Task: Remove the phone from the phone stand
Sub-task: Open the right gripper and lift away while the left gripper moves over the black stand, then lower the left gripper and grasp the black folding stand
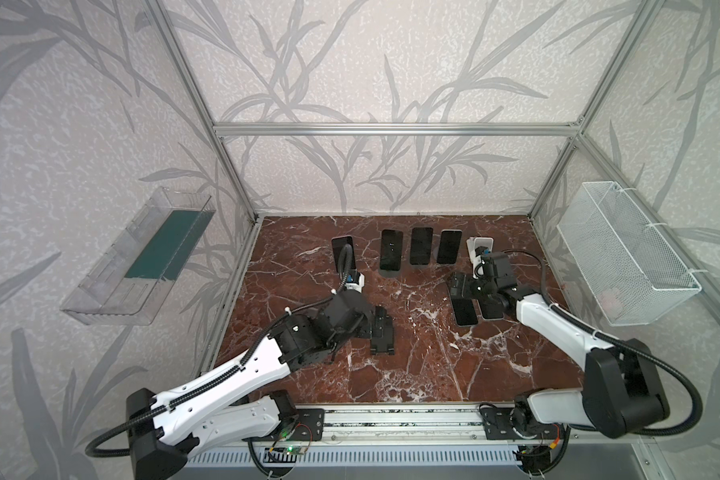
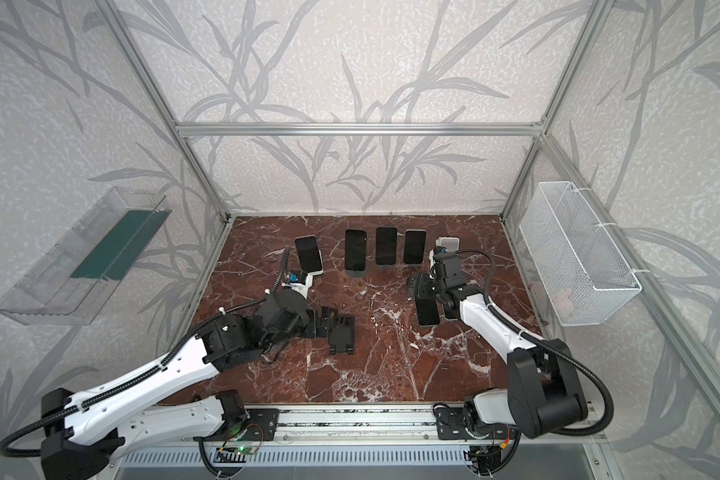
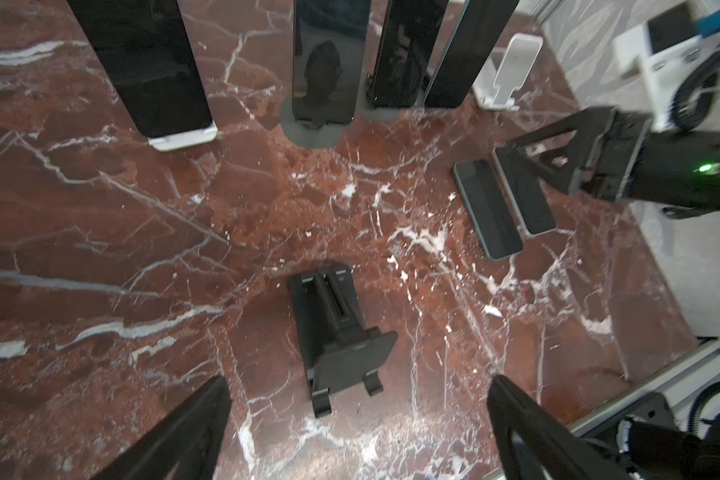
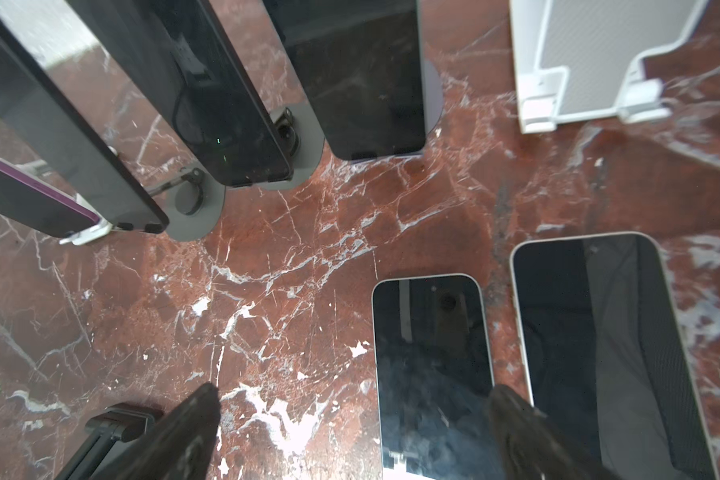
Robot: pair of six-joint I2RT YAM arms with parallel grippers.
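Marble table [image 1: 412, 365]: back row of 4 propped phones [image 1: 421, 251], empty white stand [image 1: 481, 245] partly behind the right arm. Black stand [image 3: 341, 336] lies tipped over, empty, before left gripper [image 3: 358, 379], which is spread wide and holds nothing. Right gripper [image 4: 354, 387], also spread and empty, hovers over left flat phone [image 4: 433, 365]. Right flat phone [image 4: 599, 340] lies just beside it. Both are screen-up, black, on the table.

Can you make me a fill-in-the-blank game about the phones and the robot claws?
1. ___ phones lie flat on the table by the right claw.
2. The empty stand lying near the left claw is ___ in colour.
3. Both claws are ___ and hold nothing.

Missing words: two; black; open.
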